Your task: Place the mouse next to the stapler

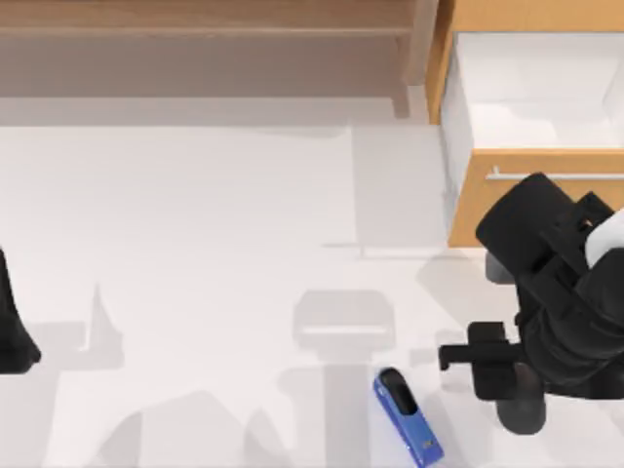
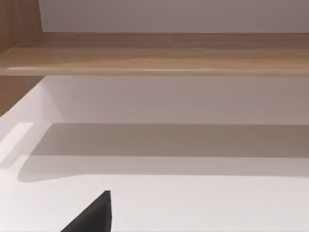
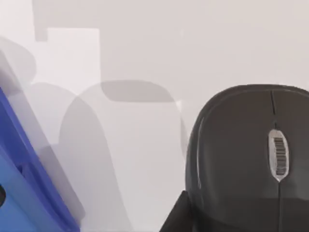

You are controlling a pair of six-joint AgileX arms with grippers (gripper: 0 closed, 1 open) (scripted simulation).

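The dark grey mouse [image 3: 251,159], with a silver scroll wheel, fills one corner of the right wrist view. A black finger [image 3: 175,218] of my right gripper presses against its side. In the top view my right gripper [image 1: 480,363] hangs low over the table's front right, shut on the mouse, which the arm mostly hides. The blue stapler [image 1: 409,417] with its black end lies flat on the table just left of that gripper, near the front edge. Its blue body [image 3: 24,179] lies a short gap away from the mouse. My left gripper [image 1: 12,336] is parked at the table's left edge.
A wooden cabinet with an open white drawer [image 1: 531,97] stands at the back right, behind the right arm. A wooden shelf [image 1: 205,39] runs along the back. White tabletop [image 1: 214,244] stretches between the two arms.
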